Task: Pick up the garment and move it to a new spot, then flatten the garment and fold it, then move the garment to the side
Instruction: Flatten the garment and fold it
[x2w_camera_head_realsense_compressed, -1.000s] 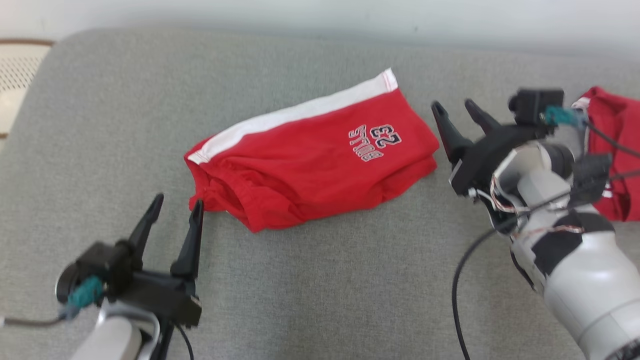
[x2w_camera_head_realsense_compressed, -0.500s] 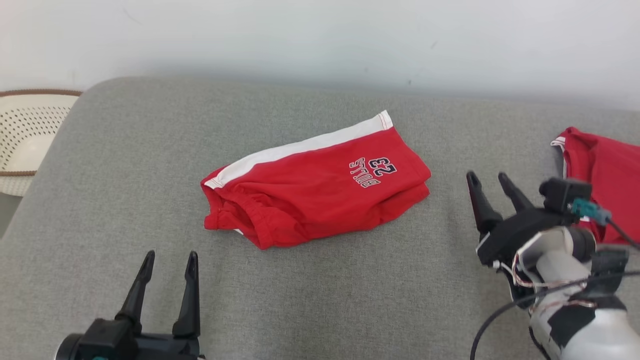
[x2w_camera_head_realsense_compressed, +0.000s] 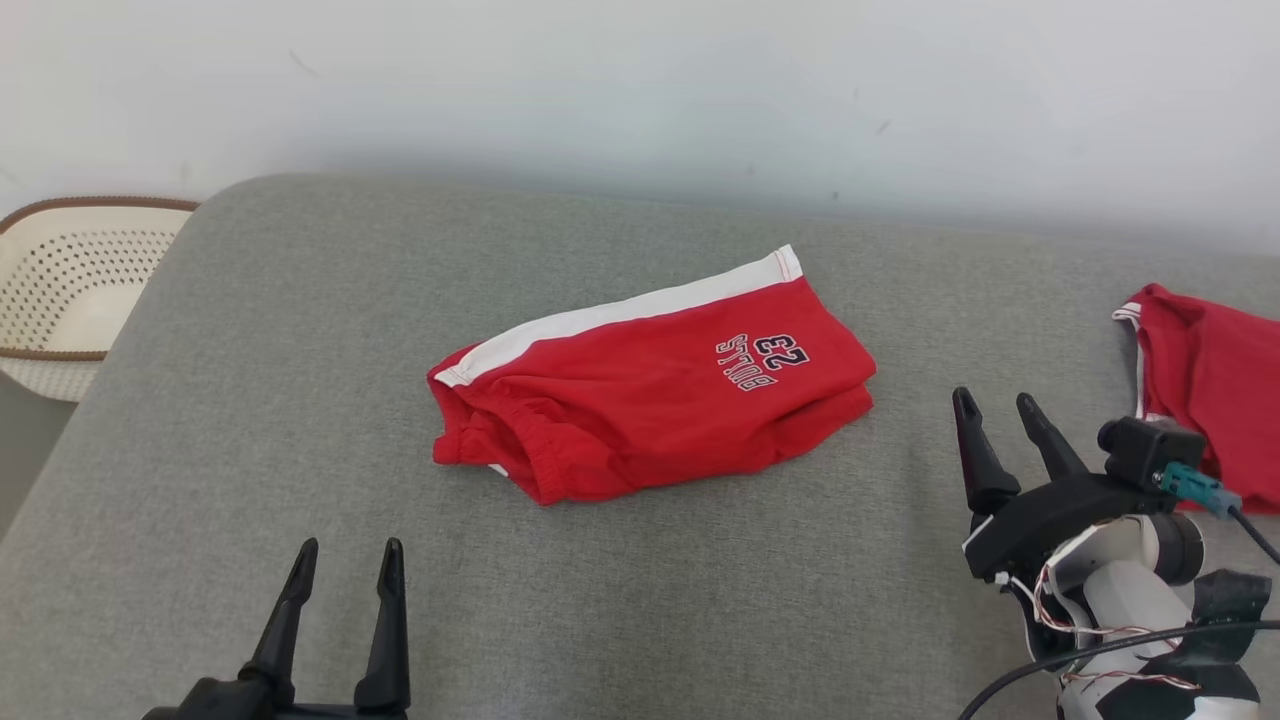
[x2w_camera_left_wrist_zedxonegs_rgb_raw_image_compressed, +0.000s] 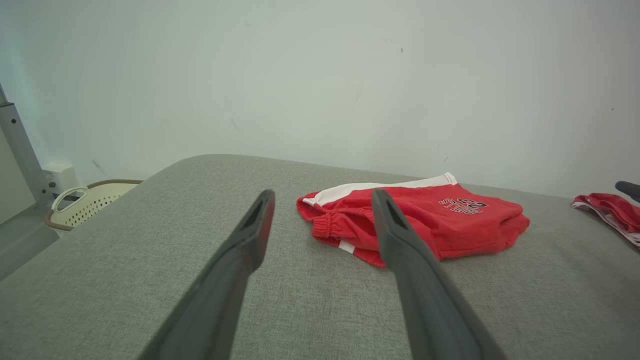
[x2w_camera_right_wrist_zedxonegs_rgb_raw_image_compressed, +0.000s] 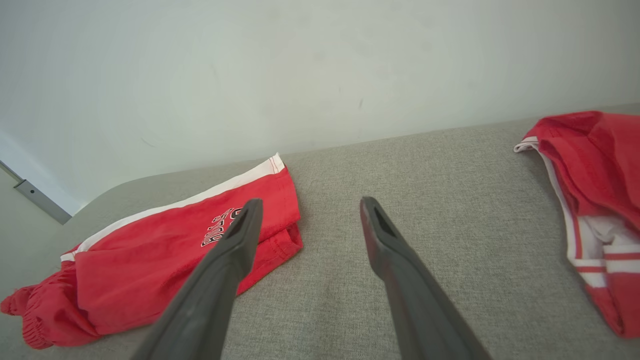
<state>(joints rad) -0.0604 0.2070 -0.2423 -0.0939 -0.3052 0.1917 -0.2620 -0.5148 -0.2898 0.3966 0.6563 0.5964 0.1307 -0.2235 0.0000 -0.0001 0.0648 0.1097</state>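
Both grippers have backed off the folded red fabric shorts (x2w_camera_head_realsense_compressed: 640, 410) since a second ago, when the left sat at the waistband end and the right at the opposite end; head camera has tilted up too, more white wall (x2w_camera_head_realsense_compressed: 640, 90) showing. Head view: shorts lie mid-way across the grey fabric-covered surface (x2w_camera_head_realsense_compressed: 250, 420), white stripe along the far edge, waistband toward robot's left, dark "23" print toward its right. left gripper (x2w_camera_head_realsense_compressed: 350, 548) at lower left, fingers spread wide, empty, well short of the shorts. right gripper (x2w_camera_head_realsense_compressed: 995, 400) at lower right, fingers spread wide, empty, near the shorts' right end but clear of it. Second red garment with white trim (x2w_camera_head_realsense_compressed: 1210, 390) lies at far right. Cream perforated plastic basket with brown rim (x2w_camera_head_realsense_compressed: 70, 290) sits beyond the surface's left end. Left wrist view: fingers apart, nothing between them, shorts (x2w_camera_left_wrist_zedxonegs_rgb_raw_image_compressed: 450, 225) ahead and apart. Right wrist view: fingers apart, bare grey fabric between them, shorts (x2w_camera_right_wrist_zedxonegs_rgb_raw_image_compressed: 150, 260) left of them, second red garment (x2w_camera_right_wrist_zedxonegs_rgb_raw_image_compressed: 595, 165) at right.
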